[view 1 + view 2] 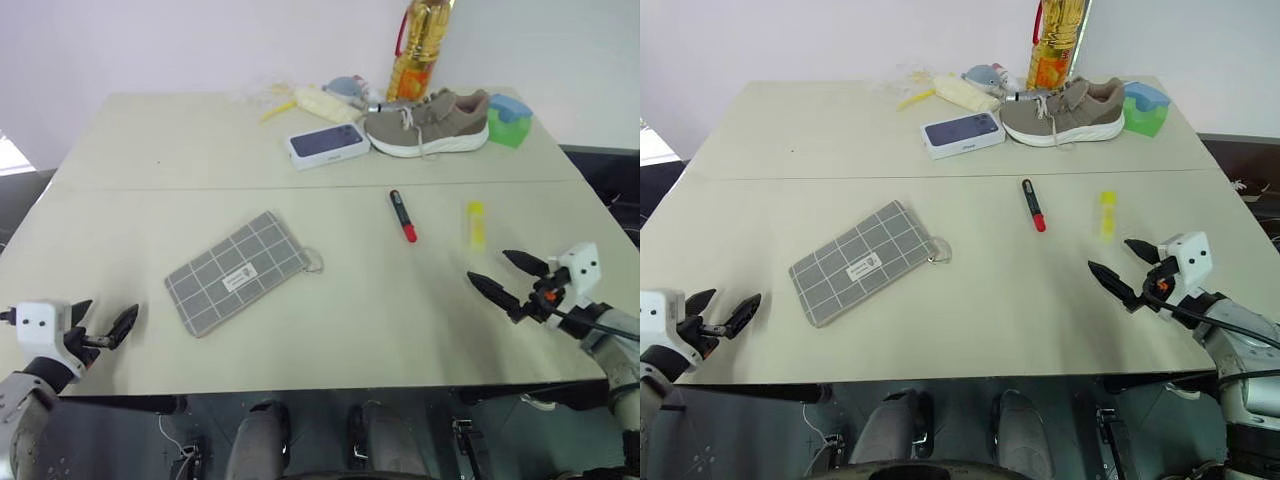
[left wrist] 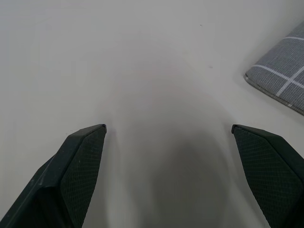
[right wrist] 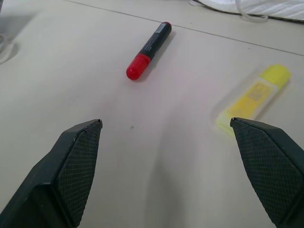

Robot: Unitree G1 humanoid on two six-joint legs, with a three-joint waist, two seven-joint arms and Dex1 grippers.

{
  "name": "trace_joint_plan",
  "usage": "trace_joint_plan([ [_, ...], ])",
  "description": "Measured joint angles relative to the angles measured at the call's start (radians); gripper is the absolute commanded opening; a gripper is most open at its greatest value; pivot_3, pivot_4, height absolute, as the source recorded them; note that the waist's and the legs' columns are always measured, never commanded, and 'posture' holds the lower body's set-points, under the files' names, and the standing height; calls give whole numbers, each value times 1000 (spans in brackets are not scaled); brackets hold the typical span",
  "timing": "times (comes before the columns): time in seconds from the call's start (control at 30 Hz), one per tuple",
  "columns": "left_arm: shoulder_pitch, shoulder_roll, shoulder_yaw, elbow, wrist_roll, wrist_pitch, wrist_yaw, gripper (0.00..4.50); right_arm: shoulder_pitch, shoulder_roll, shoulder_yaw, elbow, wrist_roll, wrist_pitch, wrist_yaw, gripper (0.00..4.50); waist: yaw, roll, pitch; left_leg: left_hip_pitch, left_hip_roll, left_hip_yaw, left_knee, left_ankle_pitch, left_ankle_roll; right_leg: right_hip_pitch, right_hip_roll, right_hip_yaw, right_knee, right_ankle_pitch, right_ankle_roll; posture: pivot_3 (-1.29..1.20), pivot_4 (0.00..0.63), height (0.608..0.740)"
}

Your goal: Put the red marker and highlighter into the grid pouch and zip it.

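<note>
Nothing is picked up yet; by the look of it the task stands at its very first step, the reach for a pen. Nearest, at the table's front edge, the left gripper hovers low with its fingers spread wide and empty, pointing forward, the pouch a little ahead and to its right. The right gripper hangs over the front right of the table, angled inward, fingers likewise released and holding nothing. Just beyond it lies the highlighter, and to that pen's left, apart from it, the marker, red end toward the robot. The pouch lies flat and looks zipped, its ring pull at the right end. The next move probably calls for the right gripper to go left and forward, down over the marker.
</note>
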Motion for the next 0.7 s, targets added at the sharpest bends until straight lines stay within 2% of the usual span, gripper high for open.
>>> trace_joint_plan([
  [0.4,-54,-23,-13,0,10,-7,12,4456,-40,42,45,-26,-6,11,-69,4500,-2,0,0,0,0,0,0,0,0,0,1,0,0,0,0,0,150,724],
  [0.7,-80,-85,-38,5,43,-85,30,4456,-192,142,257,-153,-46,124,-190,4500,-2,0,0,-1,0,0,0,0,0,-1,1,0,0,0,0,0,150,724],
])
